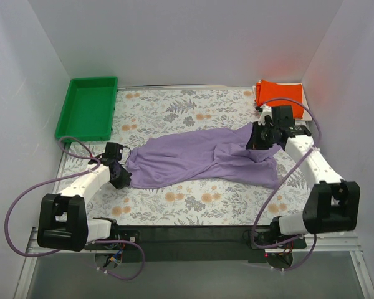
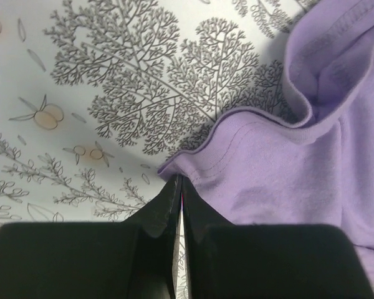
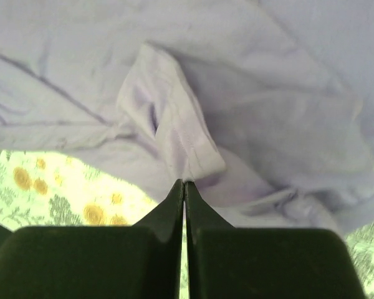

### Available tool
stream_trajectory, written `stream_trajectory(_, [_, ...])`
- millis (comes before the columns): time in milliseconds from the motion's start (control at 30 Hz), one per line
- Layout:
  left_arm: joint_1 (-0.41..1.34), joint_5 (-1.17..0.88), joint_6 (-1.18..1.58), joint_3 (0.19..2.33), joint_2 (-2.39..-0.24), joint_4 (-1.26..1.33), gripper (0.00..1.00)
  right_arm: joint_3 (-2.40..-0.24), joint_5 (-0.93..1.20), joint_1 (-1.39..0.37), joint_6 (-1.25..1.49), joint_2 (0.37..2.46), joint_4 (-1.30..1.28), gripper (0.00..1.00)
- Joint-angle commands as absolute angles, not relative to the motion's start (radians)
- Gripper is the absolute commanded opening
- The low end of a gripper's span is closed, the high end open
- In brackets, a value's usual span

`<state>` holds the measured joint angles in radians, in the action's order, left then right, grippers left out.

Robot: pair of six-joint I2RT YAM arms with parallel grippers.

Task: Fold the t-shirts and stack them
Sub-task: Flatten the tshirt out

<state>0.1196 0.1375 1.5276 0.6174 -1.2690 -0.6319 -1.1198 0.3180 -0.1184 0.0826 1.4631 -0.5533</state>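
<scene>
Since the purple shirt point(image 1: 199, 159) is soft and floppy, left gripper point(image 1: 120, 174) opens beside its hem corner, right gripper point(image 1: 254, 142) pinches the opposite end.

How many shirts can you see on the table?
3: a purple shirt spread across the middle; an orange shirt folded in the far right corner; a whitish folded one peeking out beneath the orange, mostly hidden, so I can't be sure it's a shirt.

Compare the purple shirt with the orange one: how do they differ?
The purple shirt lies spread and rumpled across the middle; the orange shirt sits folded in the far right corner. The right gripper pinches the purple shirt; nothing holds the orange shirt. Both are plain cloth.
</scene>
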Motion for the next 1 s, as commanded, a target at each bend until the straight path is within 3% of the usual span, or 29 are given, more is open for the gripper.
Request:
stream_trajectory(0, [0.118, 0.155, 1.557, 0.666, -1.227, -0.722, 0.06, -0.993, 0.345, -0.129, 0.123, 1.323, -0.598, 0.01])
stream_trajectory(200, [0.120, 0.071, 1.537, 0.678, -1.209, -0.713, 0.26, -0.882, 0.376, -0.144, 0.155, 1.174, -0.598, 0.01])
stream_trajectory(333, [0.118, 0.052, 1.532, 0.654, -1.175, -0.706, 0.47, -0.825, 0.397, -0.152, 0.160, 1.126, -0.595, 0.01])
stream_trajectory(400, [0.118, 0.057, 1.535, 0.644, -1.158, -0.703, 0.53, -0.813, 0.400, -0.152, 0.158, 1.100, -0.595, 0.01])
stream_trajectory(967, [0.164, 0.173, 1.577, 0.670, -1.330, -0.696, 0.55, -0.732, 0.439, -0.153, 0.120, 1.025, -0.594, 0.01])
